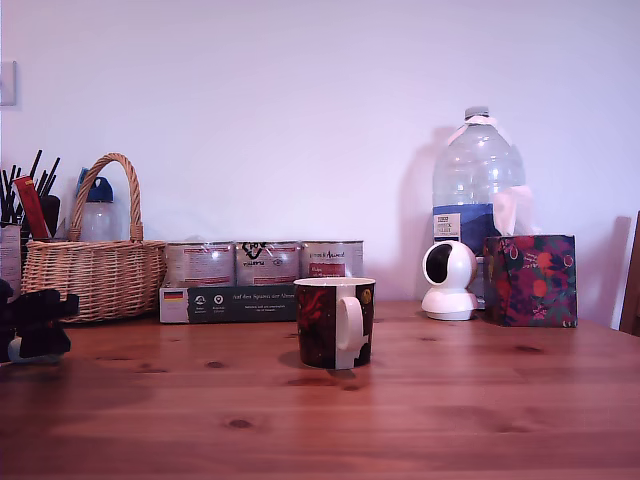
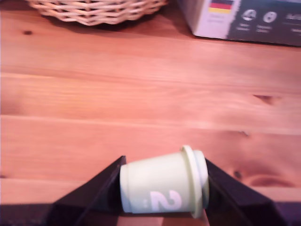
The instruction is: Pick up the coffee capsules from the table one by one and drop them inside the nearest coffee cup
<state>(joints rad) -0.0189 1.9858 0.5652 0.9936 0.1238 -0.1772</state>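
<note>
1. Capsule first: a pale mint-green coffee capsule (image 2: 162,184) lies on its side between the two dark fingers (image 2: 94,190) of the gripper (image 2: 162,188), long axis crosswise to them, narrow base against one finger and wide flanged rim against the other. A white "2" shows on its wall. The fingers press both ends, so the gripper is closed around the capsule.
2. Only the wrist view shows this capsule and grasp; beyond it lies the table (image 2: 141,94), with a wicker basket (image 2: 94,9) and a dark carton (image 2: 249,21) bearing a small German flag at the far edge.
3. Across the exterior view, left to right: the arm's black gripper (image 1: 35,325) sits low at 9 o'clock from the coffee cup (image 1: 334,322), near the tabletop at the frame edge, its jaws unreadable here; behind it is the wicker basket (image 1: 95,270); then three silver tins (image 1: 265,262) on the carton (image 1: 228,303).
4. The cup stands upright at centre, its white handle facing the camera, well apart from the gripper.
5. At about 2 o'clock from the cup stand a white round camera (image 1: 448,282), a large water bottle (image 1: 478,190) and a floral tissue box (image 1: 530,280).
</note>
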